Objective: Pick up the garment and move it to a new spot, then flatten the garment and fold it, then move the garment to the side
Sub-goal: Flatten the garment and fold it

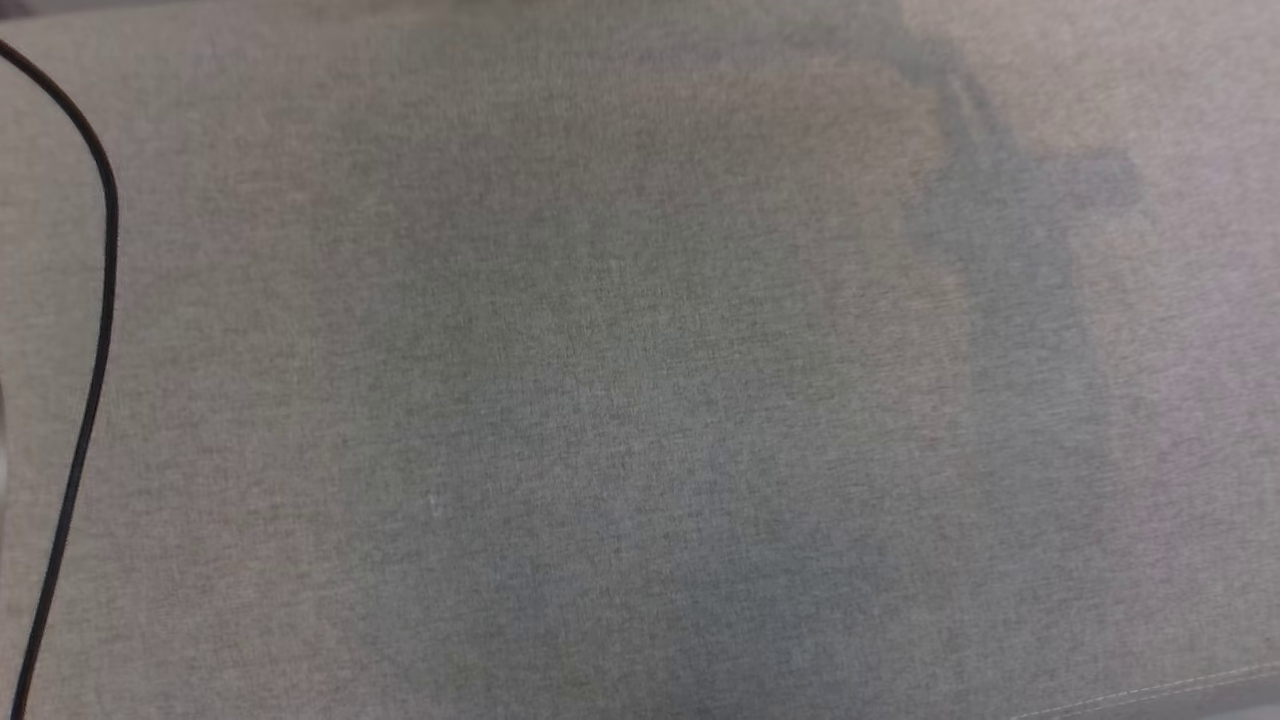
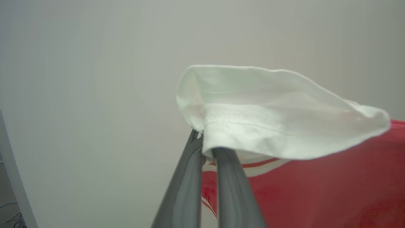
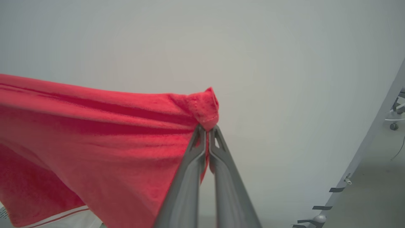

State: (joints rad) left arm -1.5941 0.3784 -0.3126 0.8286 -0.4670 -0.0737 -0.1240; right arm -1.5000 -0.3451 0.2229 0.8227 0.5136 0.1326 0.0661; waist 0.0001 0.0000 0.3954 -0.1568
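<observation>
The garment (image 2: 332,177) is a red shirt with a white sleeve and red-white striped trim, held up in the air against a pale wall. In the left wrist view my left gripper (image 2: 205,145) is shut on the hem of the white sleeve (image 2: 269,126), which flares open above the fingers. In the right wrist view my right gripper (image 3: 207,131) is shut on a bunched corner of the red cloth, and the garment (image 3: 95,145) stretches away to the left and sags below. The head view shows the grey fabric surface (image 1: 640,380) with arm shadows on it.
A black cable (image 1: 95,330) curves down the left edge of the grey surface. A stitched seam (image 1: 1170,690) marks its front right edge. A pale wall panel edge (image 3: 376,136) with floor beyond shows at the right of the right wrist view.
</observation>
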